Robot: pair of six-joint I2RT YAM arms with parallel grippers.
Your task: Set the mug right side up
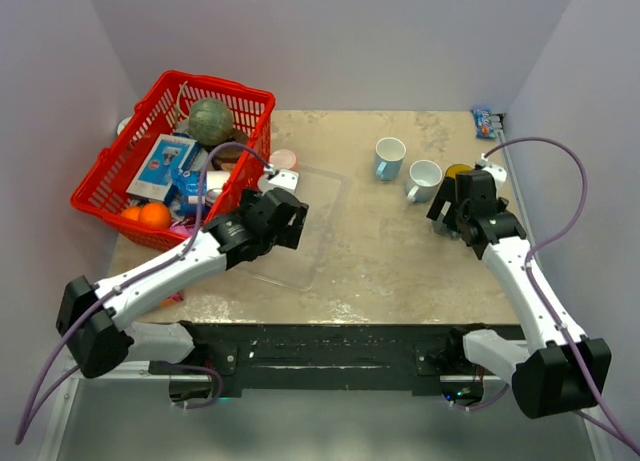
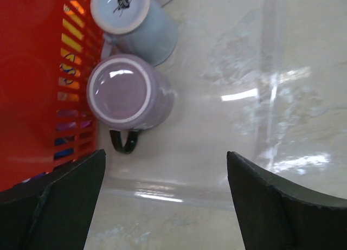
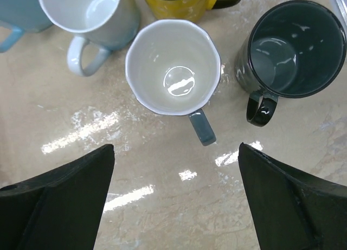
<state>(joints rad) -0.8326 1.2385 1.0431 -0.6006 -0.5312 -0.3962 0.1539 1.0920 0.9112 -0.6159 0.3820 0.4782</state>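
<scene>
Under the right hand, whose fingers were spread wide and held nothing, the grey-handled white mug stood mouth up on the worktop, clear of both fingers. We judged that flip done. Around it the dark mug, yellow mug and pale mug were upright too.

What looked left: beside the red basket, a lavender mug and a light blue mug sat base up. The left hand was also wide and empty, hovering just short of the lavender one.

Only the left wrist view showed those two inverted; in the top view the left hand largely covered that spot. The right wrist view looked into the upright mugs. The top and left wrist views showed the clear tray between the arms.
</scene>
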